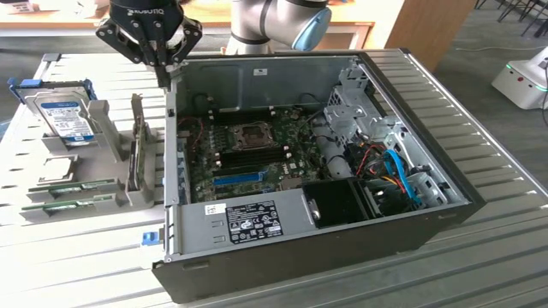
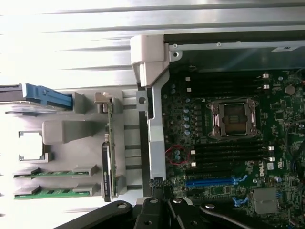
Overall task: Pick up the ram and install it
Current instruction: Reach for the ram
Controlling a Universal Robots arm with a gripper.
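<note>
Our gripper (image 1: 163, 77) hangs pointing straight down at the left wall of the computer case (image 1: 299, 256), fingers pressed together and empty. The ram (image 1: 73, 188) lies well apart in the grey holder (image 1: 107, 131) on the worktop (image 1: 68, 256). We judge a clean pick needs the fingers squared across the stick's long edges.

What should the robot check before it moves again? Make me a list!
1. Ram sticks sitting in the gray holder, ready to grab: ok.
2. Tool open for grabbing: not ok, it is shut.
3. Tool carrying nothing: ok.
4. Tool above the ram sticks: not ok, it hangs by the computer case wall.
5. Black memory slots on the motherboard free: ok, they look empty.
6. Slot end clips open: cannot tell.
</note>
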